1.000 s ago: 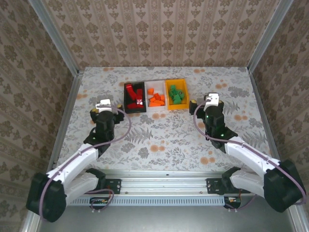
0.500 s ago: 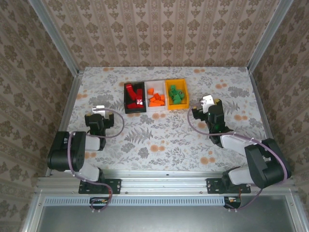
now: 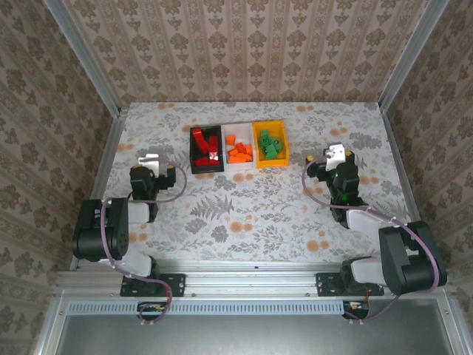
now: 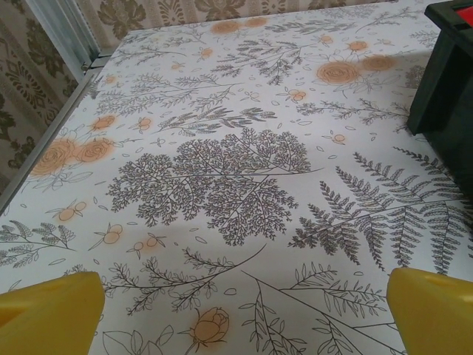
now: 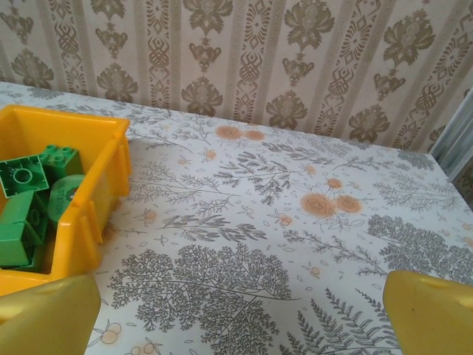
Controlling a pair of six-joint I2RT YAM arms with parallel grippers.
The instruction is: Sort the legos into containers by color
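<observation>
Over the last second both arms have pulled back from the bins and folded in near their bases. Left gripper (image 3: pixel 151 161) and right gripper (image 3: pixel 336 155) are spread wide and hold nothing, with bare cloth between the fingers in both wrist views. Red bricks (image 3: pixel 207 148) are in the black bin (image 3: pixel 194 151), orange bricks (image 3: pixel 238 154) in the white bin (image 3: pixel 238 126), green bricks (image 3: pixel 270 146) in the yellow bin (image 3: pixel 270 124). Every brick I can see is binned, so I read the sort as done. The table (image 3: pixel 244 211) is flat with a floral print. Wallpapered walls (image 3: pixel 244 44) in aluminium framing enclose three sides.
</observation>
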